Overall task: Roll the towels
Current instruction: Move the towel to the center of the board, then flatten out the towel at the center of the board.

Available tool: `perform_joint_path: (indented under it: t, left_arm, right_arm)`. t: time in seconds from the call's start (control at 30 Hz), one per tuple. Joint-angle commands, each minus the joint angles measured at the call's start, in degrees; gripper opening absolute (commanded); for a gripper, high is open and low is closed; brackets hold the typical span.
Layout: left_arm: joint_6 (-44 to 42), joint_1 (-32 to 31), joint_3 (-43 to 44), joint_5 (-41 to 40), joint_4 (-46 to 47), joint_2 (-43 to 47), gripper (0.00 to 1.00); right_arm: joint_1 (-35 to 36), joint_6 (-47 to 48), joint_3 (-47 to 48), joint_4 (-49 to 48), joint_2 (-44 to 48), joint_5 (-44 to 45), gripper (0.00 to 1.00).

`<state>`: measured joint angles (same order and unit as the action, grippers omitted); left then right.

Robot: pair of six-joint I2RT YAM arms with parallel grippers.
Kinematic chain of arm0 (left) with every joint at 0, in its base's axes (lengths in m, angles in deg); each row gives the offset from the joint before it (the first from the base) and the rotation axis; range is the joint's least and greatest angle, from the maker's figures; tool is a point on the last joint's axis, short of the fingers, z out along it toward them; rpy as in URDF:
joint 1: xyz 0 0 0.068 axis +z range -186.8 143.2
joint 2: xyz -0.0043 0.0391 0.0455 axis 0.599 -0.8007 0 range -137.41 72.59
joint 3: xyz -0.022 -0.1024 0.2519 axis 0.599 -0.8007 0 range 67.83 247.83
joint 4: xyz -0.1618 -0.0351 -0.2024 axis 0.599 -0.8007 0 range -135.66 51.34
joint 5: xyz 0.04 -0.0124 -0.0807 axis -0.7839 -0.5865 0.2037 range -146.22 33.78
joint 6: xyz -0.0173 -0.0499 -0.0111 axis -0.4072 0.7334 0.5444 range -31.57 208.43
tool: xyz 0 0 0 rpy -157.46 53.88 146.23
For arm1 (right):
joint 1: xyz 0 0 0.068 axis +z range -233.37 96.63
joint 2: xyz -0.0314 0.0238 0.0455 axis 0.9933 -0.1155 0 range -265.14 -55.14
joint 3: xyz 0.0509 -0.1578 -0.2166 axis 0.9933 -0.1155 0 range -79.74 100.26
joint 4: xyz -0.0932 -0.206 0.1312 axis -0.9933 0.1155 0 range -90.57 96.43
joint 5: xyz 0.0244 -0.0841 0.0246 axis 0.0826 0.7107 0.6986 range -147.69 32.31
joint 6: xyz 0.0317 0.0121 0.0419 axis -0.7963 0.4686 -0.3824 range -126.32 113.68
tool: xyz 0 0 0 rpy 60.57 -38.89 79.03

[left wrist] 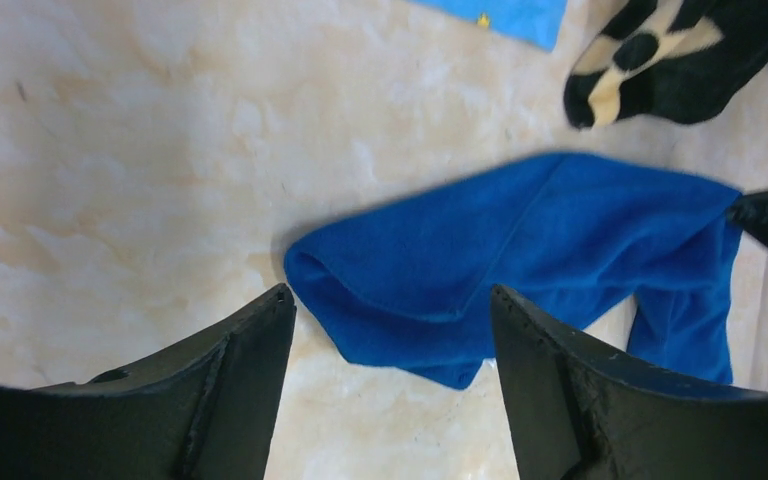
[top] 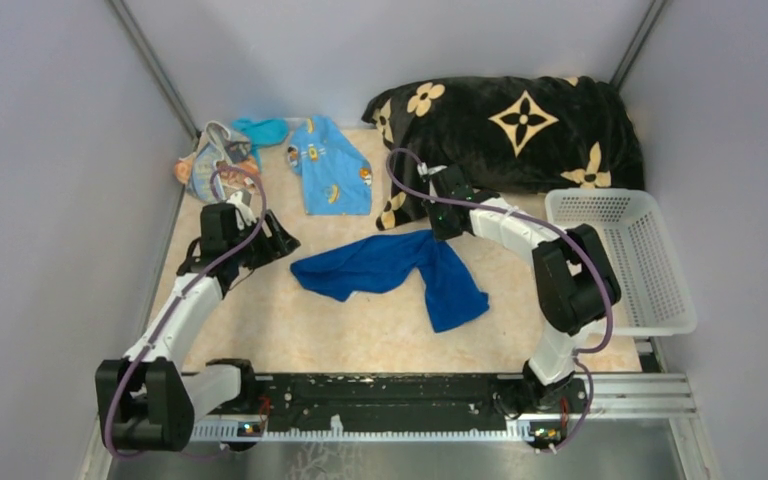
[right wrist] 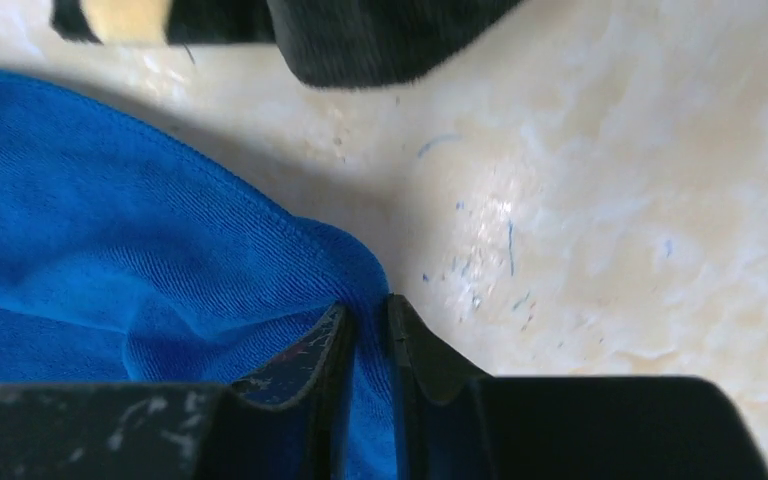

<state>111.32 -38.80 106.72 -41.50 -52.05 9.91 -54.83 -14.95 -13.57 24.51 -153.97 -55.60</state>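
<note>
Dark blue towel: the dark blue towel (top: 385,268) lies crumpled in the middle of the table (top: 260,330), with one flap trailing toward the near right.
Right gripper: the right gripper (right wrist: 367,308) has its jaws pinched together on the towel's far right corner, and cloth fills the narrow slit between them.
Left gripper: the left gripper (left wrist: 392,292) has its jaws wide apart and holds nothing; it sits just off the towel's folded left end.
Hem: in the right wrist view the stitched edge runs from the upper left down into the pinch.
Other towels: the striped towel (top: 212,165), turquoise towel (top: 262,130) and printed light blue towel (top: 330,170) sit at the far left, apart from the dark blue one.
Blanket: the black blanket (top: 520,130) fills the far right. Its flowered corner hangs close behind the right gripper, with a strip of bare table between it and the towel.
Basket: the white basket (top: 625,255) sits at the right edge, apart from the towel.
Open room: there is bare tabletop between the towel and the arm bases, and leftward around the left arm.
</note>
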Motion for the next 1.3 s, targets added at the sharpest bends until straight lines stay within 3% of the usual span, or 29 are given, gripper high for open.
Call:
perform_joint_path:
  t: [0.0,0.2,0.4,0.53,0.73,1.0,1.27]
  left_arm:
    - [2.2,-3.4,-0.8,1.5,-1.7,0.6,0.76]
    - [0.3,-13.8,2.8,-4.8,-4.4,-2.6,0.73]
    - [-13.8,-20.2,13.2,-14.8,-16.3,-10.6,0.71]
    - [-22.4,-25.8,18.2,-21.1,-22.4,-15.2,0.68]
    - [-28.3,-34.5,23.4,-30.9,-29.4,-23.6,0.61]
    - [-34.2,-36.9,27.2,-36.3,-30.0,-30.9,0.6]
    - [-38.6,-37.6,29.7,-32.8,-28.1,-36.4,0.56]
  right_arm:
    - [0.5,2.4,3.9,-0.2,0.0,0.4,0.23]
    - [0.5,0.2,-4.6,-1.3,12.4,1.9,0.51]
    - [0.5,-1.6,-12.7,-2.3,22.3,5.9,0.66]
    - [0.5,-3.7,-16.0,-4.1,24.9,6.1,0.68]
    - [0.5,-4.7,-18.2,-5.7,27.2,4.8,0.69]
    - [0.5,-4.7,-19.8,-6.7,29.0,3.6,0.7]
    - [0.5,-4.5,-19.9,-6.4,28.9,4.8,0.71]
